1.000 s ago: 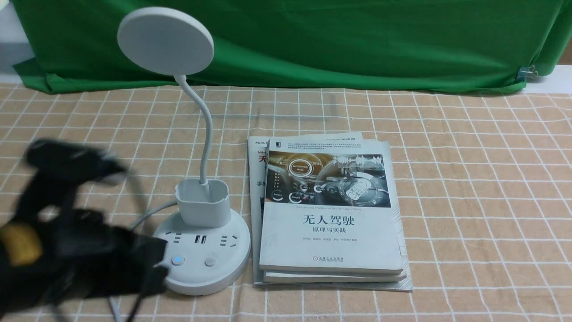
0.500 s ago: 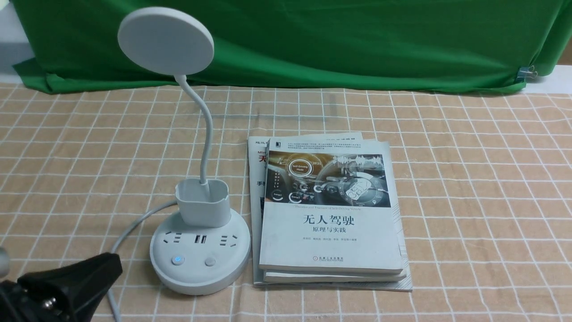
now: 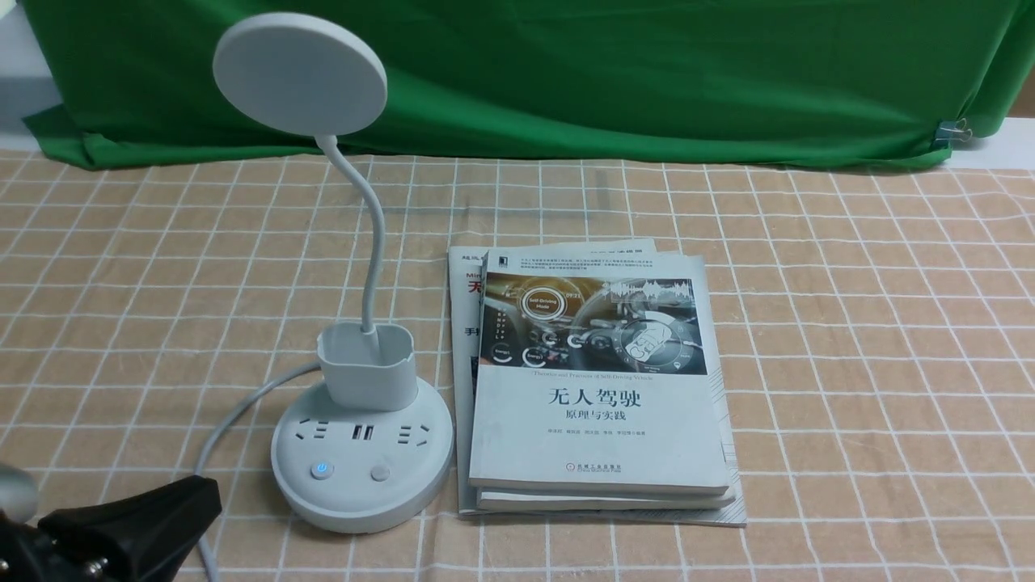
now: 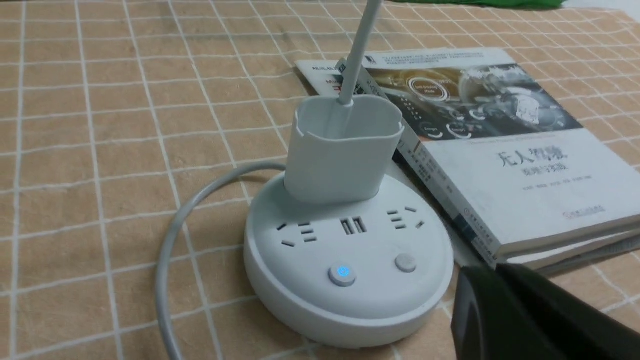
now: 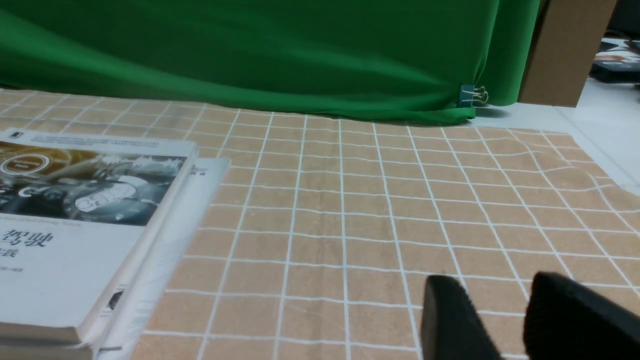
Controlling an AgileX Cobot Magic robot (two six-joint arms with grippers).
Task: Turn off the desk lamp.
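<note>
Front view: tan gridded cloth (image 3: 873, 364) under lamp (image 3: 361, 461); green curtain (image 3: 566, 81) behind. Left gripper (image 4: 482, 300) shut; right's fingers (image 5: 455, 320) parted.

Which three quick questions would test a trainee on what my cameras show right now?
1. True or false: the stack of books is on the robot's right of the lamp base.
2. Multiple choice: what is on the button nearer the cord? A) a red sticker B) a lit blue symbol C) a strip of tape
3. Fill in the blank: the lamp's neck rises out of a small ____ on the base.

Key: 1 true; 2 B; 3 cup
</note>
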